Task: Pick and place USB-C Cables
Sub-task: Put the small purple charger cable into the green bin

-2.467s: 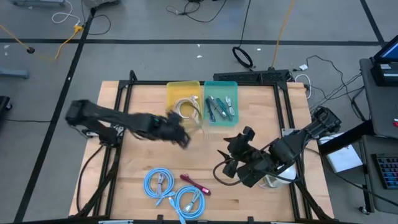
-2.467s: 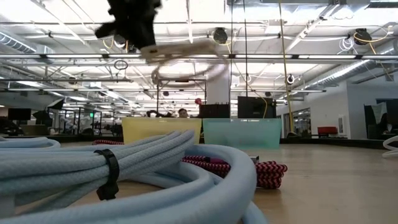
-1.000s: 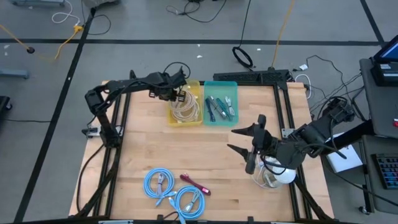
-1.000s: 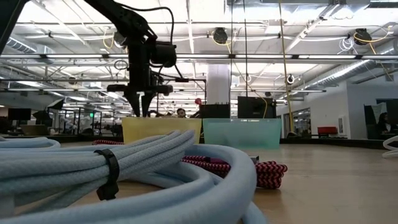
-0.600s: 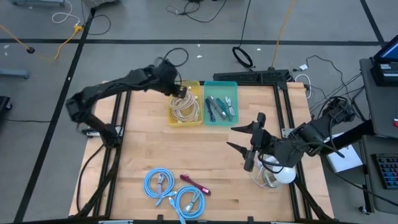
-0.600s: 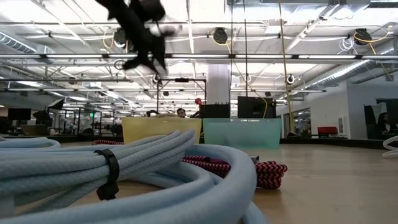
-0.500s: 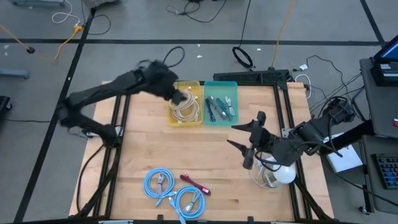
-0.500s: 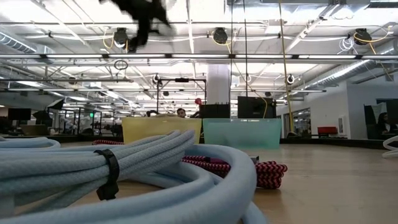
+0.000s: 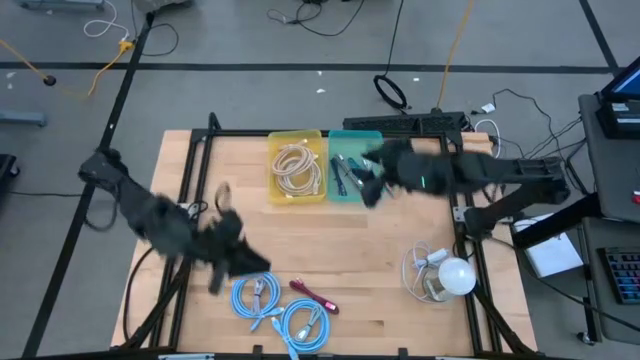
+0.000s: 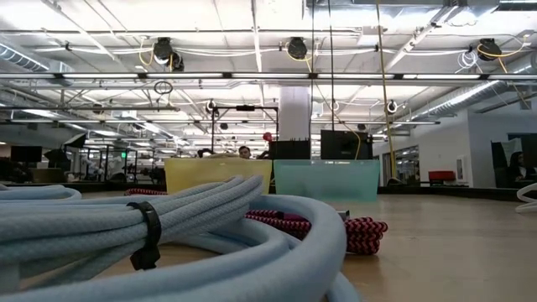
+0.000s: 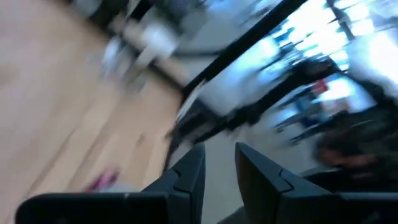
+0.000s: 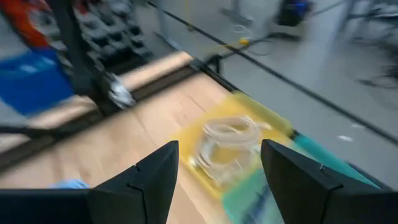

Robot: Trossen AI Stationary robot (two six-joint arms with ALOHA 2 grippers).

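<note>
High above the table, the left tool (image 9: 222, 268), fingers narrowly apart, empty.

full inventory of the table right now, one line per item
yellow bin: 1, far middle of the table, holds a beige cable coil
teal bin: 1, beside the yellow bin, holds short cables
light blue cable coils: 2, near edge, side by side
maroon cable: 1, near edge, beside the blue coils
white bulb with clear cord: 1, right edge of the table
left gripper: 1, dark, empty, high above the table, narrow gap between its fingers
right gripper: 1, dark, open, empty, over the teal bin
</note>
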